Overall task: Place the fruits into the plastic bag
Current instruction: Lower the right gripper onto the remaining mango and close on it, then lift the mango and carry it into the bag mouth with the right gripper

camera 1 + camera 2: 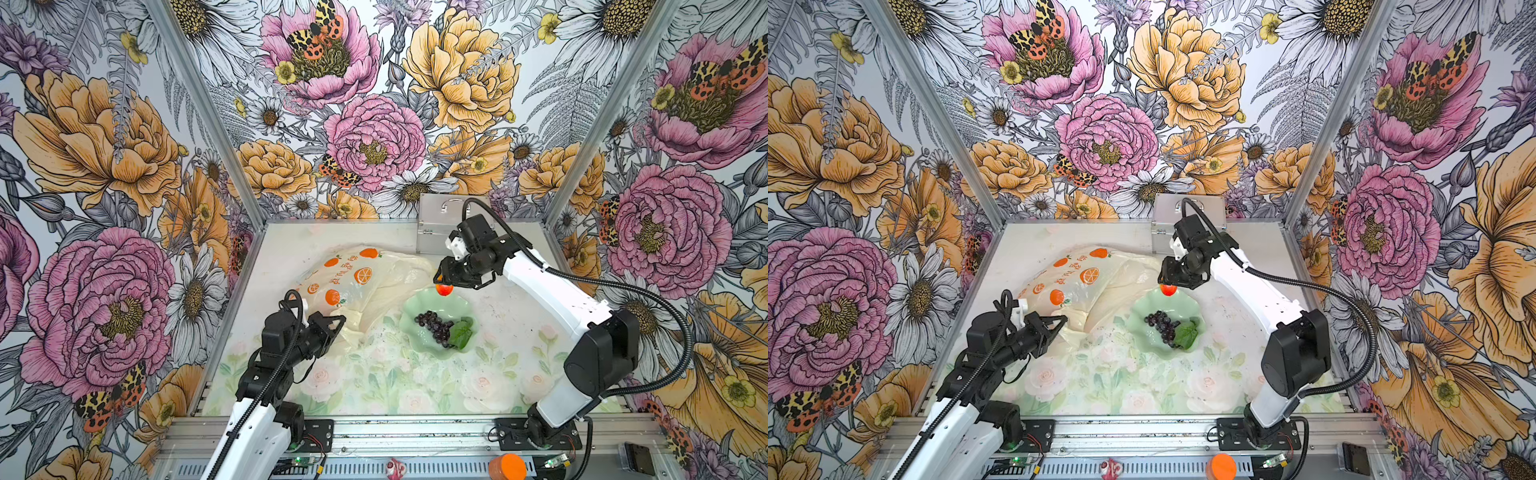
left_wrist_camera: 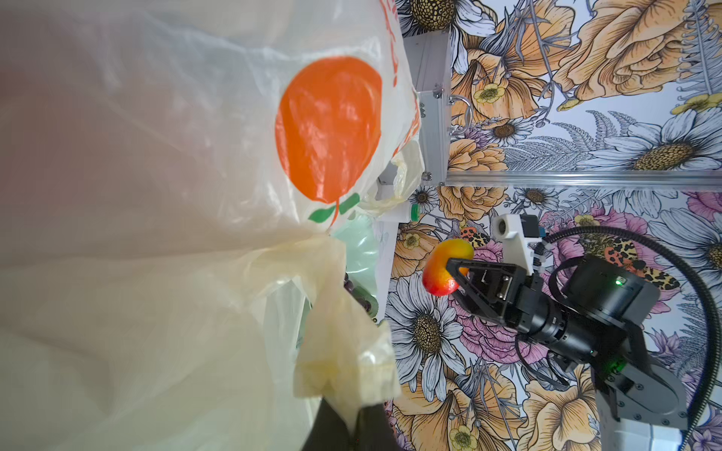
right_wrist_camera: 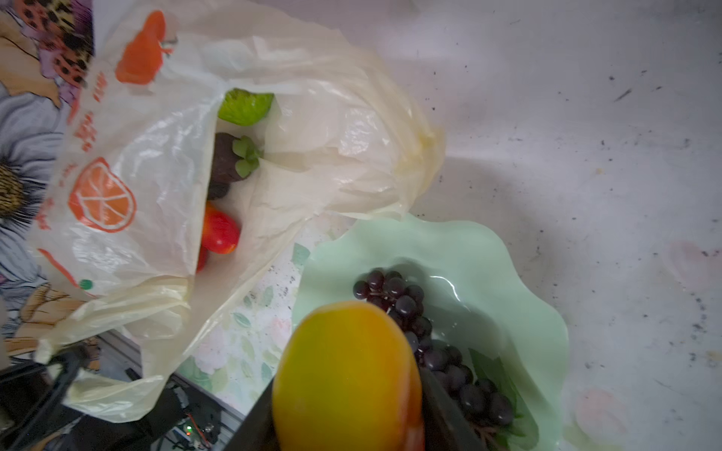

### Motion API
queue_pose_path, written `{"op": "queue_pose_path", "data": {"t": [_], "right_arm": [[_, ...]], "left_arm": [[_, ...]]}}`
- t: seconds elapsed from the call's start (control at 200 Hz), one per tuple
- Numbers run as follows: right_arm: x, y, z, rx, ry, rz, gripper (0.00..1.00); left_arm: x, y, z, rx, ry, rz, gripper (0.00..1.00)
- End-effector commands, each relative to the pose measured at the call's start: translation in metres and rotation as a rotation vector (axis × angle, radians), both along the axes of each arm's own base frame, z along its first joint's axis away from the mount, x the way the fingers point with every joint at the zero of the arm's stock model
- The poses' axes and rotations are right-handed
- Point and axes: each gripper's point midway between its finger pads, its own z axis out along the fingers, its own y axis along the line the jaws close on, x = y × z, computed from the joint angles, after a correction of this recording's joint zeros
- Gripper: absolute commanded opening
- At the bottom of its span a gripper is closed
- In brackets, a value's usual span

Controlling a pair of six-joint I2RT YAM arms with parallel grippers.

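Note:
The cream plastic bag [image 1: 361, 286] [image 1: 1084, 282] with orange prints lies at the back left, its mouth facing the pale green dish [image 1: 415, 305]. My left gripper [image 1: 341, 321] [image 2: 353, 427] is shut on the bag's edge [image 2: 344, 351], holding it raised. My right gripper [image 1: 443, 286] [image 3: 345, 410] is shut on the yellow-orange mango [image 1: 444, 289] [image 2: 441, 273] [image 3: 344, 371], above the dish's far rim beside the bag's mouth. In the right wrist view a green kiwi half [image 3: 246, 105], a dark mangosteen [image 3: 228, 160] and a red apple [image 3: 220, 232] lie inside the bag. Purple grapes [image 1: 436, 326] and a green leaf [image 1: 461, 332] rest in the dish.
A silver metal case [image 1: 440, 224] stands against the back wall behind my right arm. Flowered walls close in the table on three sides. On the front rail sit an orange object [image 1: 507, 467] and a small pink one [image 1: 395, 467].

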Motion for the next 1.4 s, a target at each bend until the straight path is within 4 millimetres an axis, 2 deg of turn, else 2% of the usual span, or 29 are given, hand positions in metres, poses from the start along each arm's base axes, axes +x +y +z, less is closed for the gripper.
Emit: {"op": "queue_pose_path", "data": {"t": [0.0,0.075,0.2,0.475,0.776,1.061,1.396], "right_arm": [[0.008,0.012,0.033,0.218,-0.026,-0.085,0.34],[0.012,0.014,0.041,0.316,-0.024,-0.14,0.34],[0.016,0.015,0.043,0.475,0.002,-0.244,0.34],[0.019,0.028,0.017,0.713,0.112,-0.409,0.34],[0.022,0.067,-0.003,0.691,0.177,-0.365,0.33],[0.045,0.098,-0.019,0.674,0.227,-0.329,0.33],[0.053,0.132,-0.042,0.65,0.295,-0.296,0.33]], "left_arm": [[0.0,0.002,-0.005,0.006,0.0,0.022,0.0],[0.0,0.002,-0.005,0.003,0.001,0.022,0.0],[-0.001,0.002,-0.006,0.003,0.0,0.019,0.0],[-0.001,0.002,-0.008,0.001,0.008,0.018,0.0],[0.003,0.001,-0.009,0.004,0.008,0.017,0.0],[0.005,0.001,-0.009,0.006,0.009,0.017,0.0],[0.005,0.001,-0.01,0.006,0.011,0.019,0.0]]}}
